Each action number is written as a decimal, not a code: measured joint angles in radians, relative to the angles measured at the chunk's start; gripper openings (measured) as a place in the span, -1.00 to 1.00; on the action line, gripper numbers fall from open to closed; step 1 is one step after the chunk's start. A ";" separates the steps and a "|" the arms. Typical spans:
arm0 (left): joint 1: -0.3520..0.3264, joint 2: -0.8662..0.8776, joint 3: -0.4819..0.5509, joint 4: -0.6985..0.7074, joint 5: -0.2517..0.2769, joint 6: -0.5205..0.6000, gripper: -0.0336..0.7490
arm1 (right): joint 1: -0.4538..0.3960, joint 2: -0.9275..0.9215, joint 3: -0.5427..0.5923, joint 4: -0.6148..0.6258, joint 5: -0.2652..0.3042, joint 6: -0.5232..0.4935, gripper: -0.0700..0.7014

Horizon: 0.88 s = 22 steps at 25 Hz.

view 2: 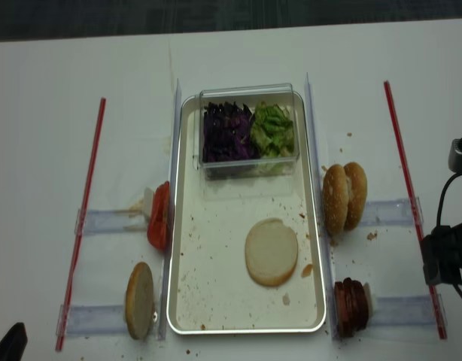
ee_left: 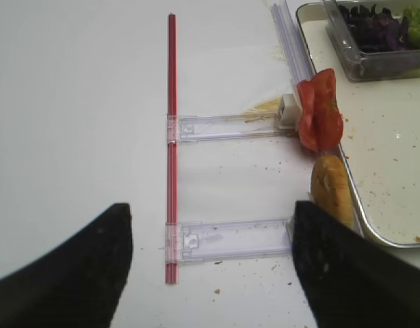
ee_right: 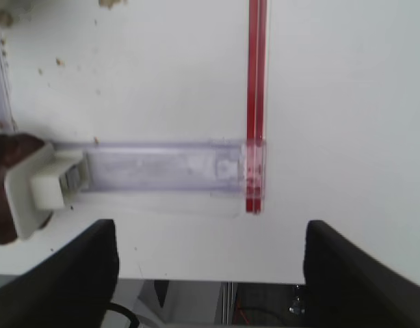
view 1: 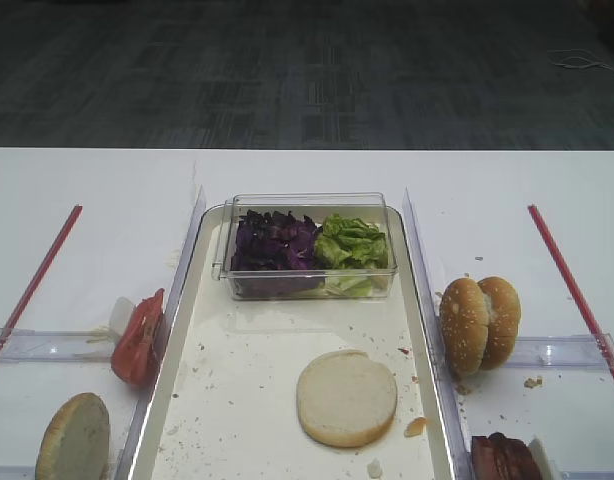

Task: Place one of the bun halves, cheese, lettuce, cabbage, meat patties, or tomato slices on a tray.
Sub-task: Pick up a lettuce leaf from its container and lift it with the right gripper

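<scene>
Tray (view 2: 178, 226): 1 bun half (view 2: 272, 251) lies cut face up on its floor, bare floor around it.
Tub (view 2: 248, 167): cabbage (view 2: 226, 131), lettuce (view 2: 273, 129), at far rim.
Right gripper (ee_right: 210, 273): jaws wide, holding nothing.
Left gripper (ee_left: 210, 266): jaws part open, holding nothing.

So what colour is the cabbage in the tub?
Dark purple; the cabbage shows best in the exterior high view, beside the light-green lettuce.

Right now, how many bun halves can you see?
4. One bun half lies cut face up in the tray; one stands left of it; two seeded halves lean together on its right.
</scene>
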 joint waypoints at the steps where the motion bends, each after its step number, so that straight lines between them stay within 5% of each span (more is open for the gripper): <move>1: 0.000 0.000 0.000 0.000 0.000 0.000 0.34 | 0.000 0.051 -0.046 0.000 -0.005 0.000 0.71; 9: 0.000 0.000 0.000 0.000 0.000 0.000 0.34 | 0.000 0.424 -0.426 -0.004 -0.009 0.000 0.71; 16: 0.000 0.000 0.000 0.000 0.000 0.000 0.34 | 0.000 0.736 -0.786 -0.027 0.059 0.000 0.71; 22: 0.000 0.000 0.000 0.000 0.000 0.000 0.34 | 0.000 0.884 -0.959 -0.029 0.093 0.000 0.71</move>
